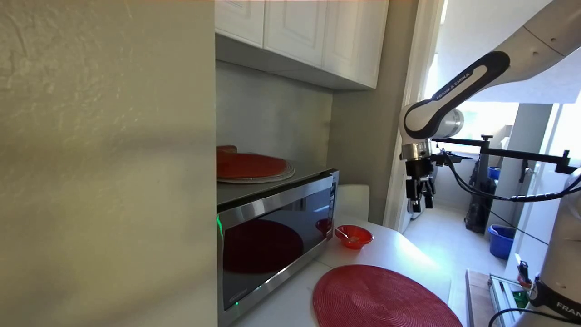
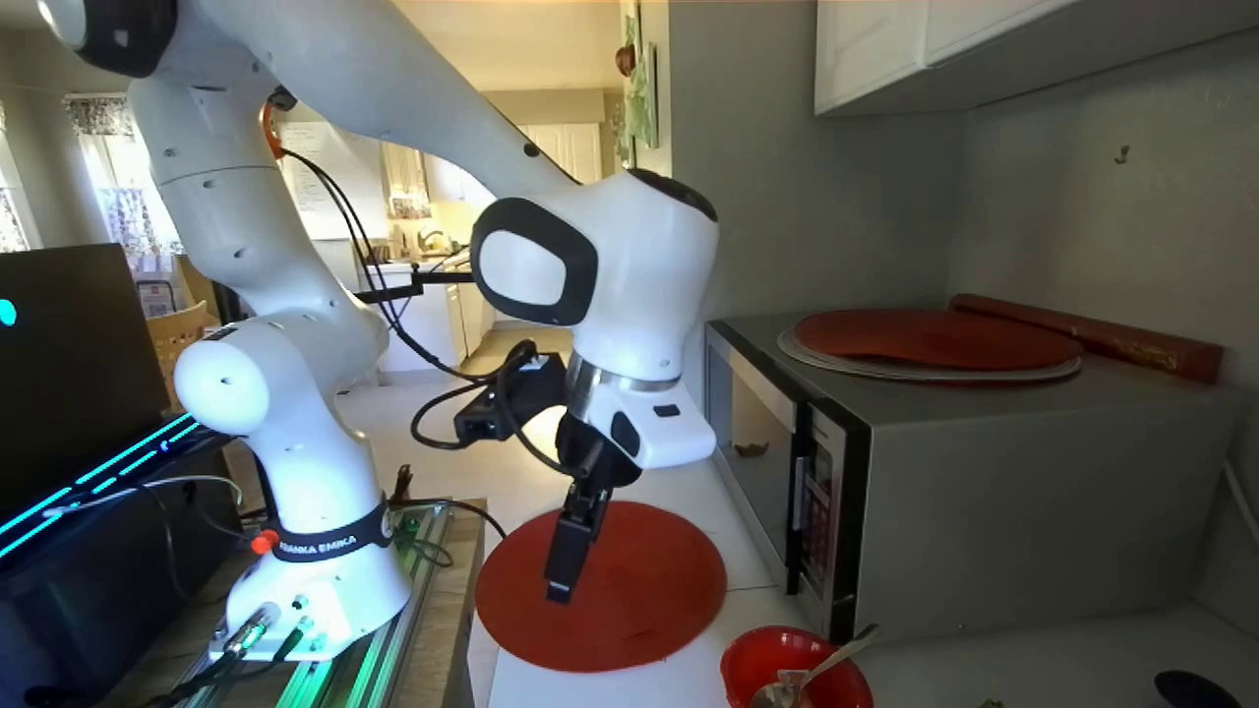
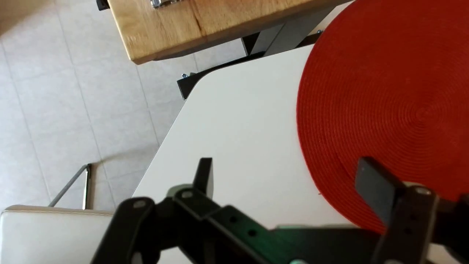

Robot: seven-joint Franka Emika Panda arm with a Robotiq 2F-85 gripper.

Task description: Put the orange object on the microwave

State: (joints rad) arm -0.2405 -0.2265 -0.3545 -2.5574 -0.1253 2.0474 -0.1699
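My fingers (image 3: 374, 185) are hanging wide apart, holding nothing; below and right in the wrist view, the round red-orange disc (image 3: 388, 95) is lying on the white table (image 3: 253, 121), perhaps reaching under one of them.

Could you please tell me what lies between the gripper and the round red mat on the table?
Nothing but open air shows between the gripper and the round red mat, in the wrist view and in both exterior views.
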